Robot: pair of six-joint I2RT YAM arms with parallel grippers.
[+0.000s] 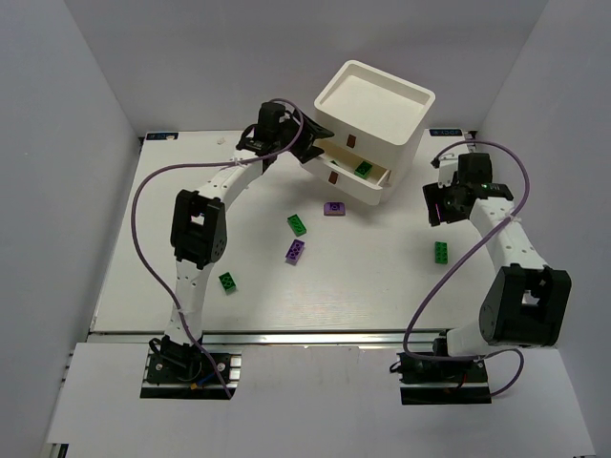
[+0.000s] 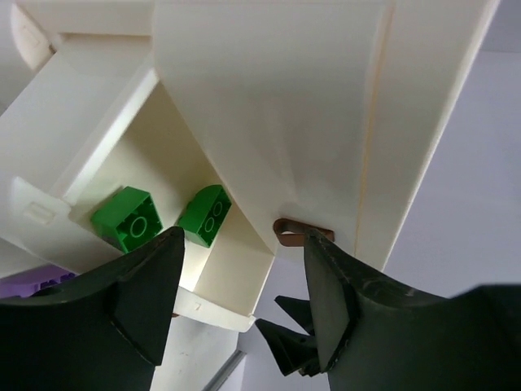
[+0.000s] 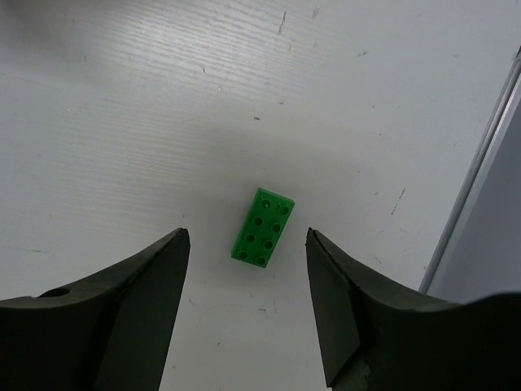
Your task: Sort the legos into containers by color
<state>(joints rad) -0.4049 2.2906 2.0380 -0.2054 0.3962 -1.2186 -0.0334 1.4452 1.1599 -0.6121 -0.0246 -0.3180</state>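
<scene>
Stage: sorting looks partway done to me; some green legos sit in a bin and five lie loose on the desk [image 1: 382, 286].
Containers: white bins are stacked at the far middle of the desk, the lower bin pulled out beneath the top bin [image 1: 363, 126].
Binned legos: the left wrist view shows a binned green brick [image 2: 126, 218] with a neighbour brick [image 2: 205, 213] just beside it, under the top bin.
Loose legos: far purple brick [image 1: 333, 208], near purple brick [image 1: 295, 251], middle green brick [image 1: 297, 223] and left green brick [image 1: 227, 281], the far purple one close in front of the stack.
Left gripper [image 2: 244, 236]: released, fingers spread at the stack's corner with the brown mark [image 2: 303, 232] between them; I see nothing grasped and cannot tell whether a finger touches the wall.
Right gripper [image 3: 248, 236]: released, hovering over the target green brick [image 3: 263, 226], which lies flat on the desk, studs up, framed between the fingers and apart from both.
Step in hand: I judge the right arm is lining up a pick of that brick.
Next move: I twist the wrist slightly to square with the skewed brick, come straight down, close across its narrow width, then carry it to the green bin.
Caution: the overhanging top bin leaves a tight entry, and the left arm crowds that corner.
</scene>
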